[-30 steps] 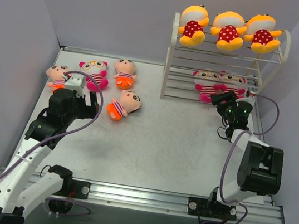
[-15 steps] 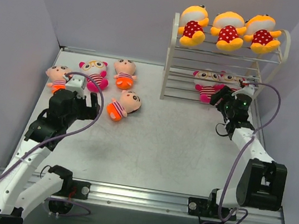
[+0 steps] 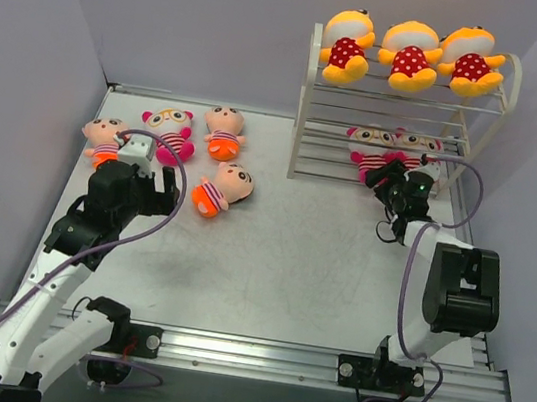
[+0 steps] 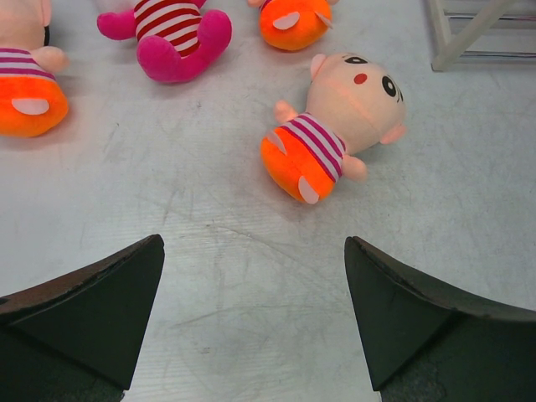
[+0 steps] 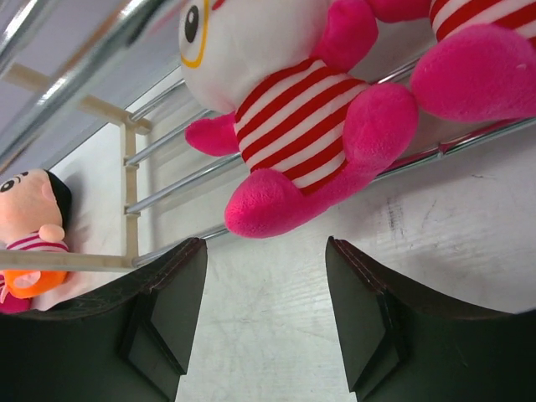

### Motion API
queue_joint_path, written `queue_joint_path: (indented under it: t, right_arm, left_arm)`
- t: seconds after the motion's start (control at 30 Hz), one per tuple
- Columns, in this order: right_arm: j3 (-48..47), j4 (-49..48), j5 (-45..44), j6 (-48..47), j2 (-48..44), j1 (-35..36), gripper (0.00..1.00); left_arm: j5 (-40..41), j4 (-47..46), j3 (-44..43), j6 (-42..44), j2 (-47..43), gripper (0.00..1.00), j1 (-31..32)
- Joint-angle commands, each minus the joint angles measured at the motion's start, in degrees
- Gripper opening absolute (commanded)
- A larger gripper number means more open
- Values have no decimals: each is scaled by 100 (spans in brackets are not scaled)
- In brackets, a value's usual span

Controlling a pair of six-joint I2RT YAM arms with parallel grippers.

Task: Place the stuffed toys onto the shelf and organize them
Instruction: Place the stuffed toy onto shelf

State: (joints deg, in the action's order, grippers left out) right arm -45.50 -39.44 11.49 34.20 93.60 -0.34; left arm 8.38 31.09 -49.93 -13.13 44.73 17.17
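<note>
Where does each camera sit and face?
Top external: above and behind, looking down on table, shelf and both arms.
Left wrist: looking down past the open left gripper at a peach doll.
Right wrist: facing the shelf's bottom tier, a pink doll beyond the right gripper.
Shared: that peach doll shows in top and left wrist.

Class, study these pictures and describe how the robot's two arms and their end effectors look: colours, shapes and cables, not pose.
The left arm and right arm both have white tubular links joined by chunky black joint housings. A thin purple-grey cable loops loosely along each. The left end effector and right end effector each carry two matte black, wedge-shaped fingers.
</note>
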Motion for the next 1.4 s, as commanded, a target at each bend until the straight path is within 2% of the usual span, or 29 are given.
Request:
queue_joint_path:
  t: [0.0, 0.23, 0.73, 1.37]
  right_arm:
    - [-55, -863, 91, 553, 193, -1, 58]
    - [-240, -1092, 240, 808, 720, 139, 58]
    - [-697, -1329, 407, 1028, 1221, 157, 55]
    - [-425, -1347, 442, 1019, 1037, 227, 54]
  left_arm:
    - [6, -51, -17, 56, -8, 97, 23]
    - [-12, -51, -16, 56, 9, 97, 23]
    - [-12, -51, -8, 56, 45, 97, 23]
    - [-30, -51, -8, 56, 36, 97, 23]
